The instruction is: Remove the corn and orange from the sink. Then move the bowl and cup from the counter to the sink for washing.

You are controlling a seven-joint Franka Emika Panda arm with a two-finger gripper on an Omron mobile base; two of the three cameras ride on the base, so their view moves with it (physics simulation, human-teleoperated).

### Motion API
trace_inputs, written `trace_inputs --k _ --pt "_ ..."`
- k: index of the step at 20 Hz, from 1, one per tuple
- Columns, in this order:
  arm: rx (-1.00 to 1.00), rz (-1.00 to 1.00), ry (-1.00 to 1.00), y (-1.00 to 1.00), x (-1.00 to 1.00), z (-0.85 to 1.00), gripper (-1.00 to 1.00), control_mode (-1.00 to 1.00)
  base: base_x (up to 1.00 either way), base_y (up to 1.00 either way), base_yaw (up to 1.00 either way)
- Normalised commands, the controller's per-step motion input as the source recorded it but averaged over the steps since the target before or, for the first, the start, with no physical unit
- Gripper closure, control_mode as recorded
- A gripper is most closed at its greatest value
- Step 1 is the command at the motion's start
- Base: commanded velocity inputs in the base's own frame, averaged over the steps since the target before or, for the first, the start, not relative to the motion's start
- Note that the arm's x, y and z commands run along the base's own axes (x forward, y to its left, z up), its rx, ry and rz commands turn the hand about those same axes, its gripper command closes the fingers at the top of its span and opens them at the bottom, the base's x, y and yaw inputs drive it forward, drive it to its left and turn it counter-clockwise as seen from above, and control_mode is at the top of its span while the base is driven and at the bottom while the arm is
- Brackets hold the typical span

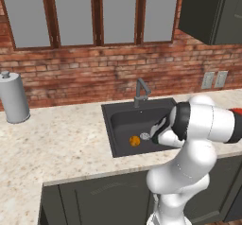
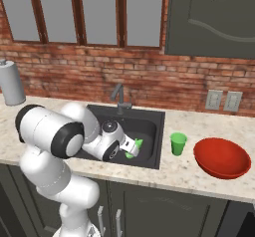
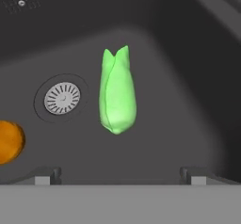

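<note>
The bright green corn (image 3: 117, 93) lies on the floor of the dark sink (image 3: 188, 39), right of the silver drain (image 3: 62, 98). My gripper (image 3: 120, 176) hangs open just above the corn's blunt end, with nothing between its fingers. The orange (image 3: 9, 140) rests left of the drain and also appears as the orange (image 1: 134, 141) in the basin. From the right, my hand reaches down into the sink (image 2: 162, 126) with the corn (image 2: 135, 150) at its tip. A green cup (image 2: 178, 144) and a wide red bowl (image 2: 221, 157) stand on the counter right of the sink.
A dark angular faucet (image 2: 119, 96) rises behind the basin. A grey paper towel roll (image 1: 14, 99) stands at the far left of the counter. Dark upper cabinets (image 2: 209, 17) hang over the right side. The brick wall carries two outlets (image 2: 224, 100).
</note>
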Motion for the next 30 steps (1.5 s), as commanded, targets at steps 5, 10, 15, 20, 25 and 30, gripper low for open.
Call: trace_inputs --k 5,10,15,20,25,30 --pt "0.00 0.00 0.00 -0.02 0.09 -0.12 -1.00 -1.00 0.00 0.00 0.00" --pt "0.00 0.00 0.00 -0.04 0.06 -0.12 -1.00 -1.00 0.00 0.00 0.00" --pt "0.00 0.00 0.00 -0.06 0.05 -0.10 -1.00 -1.00 0.00 0.00 0.00" --pt "0.00 0.00 0.00 -0.05 0.08 -0.09 -1.00 -1.00 0.00 0.00 0.00" --pt "0.00 0.01 0.00 -0.04 0.10 -0.10 -1.00 -1.00 0.00 0.00 0.00" --pt "0.00 0.01 0.00 -0.05 0.12 -0.13 -1.00 -1.00 0.00 0.00 0.00"
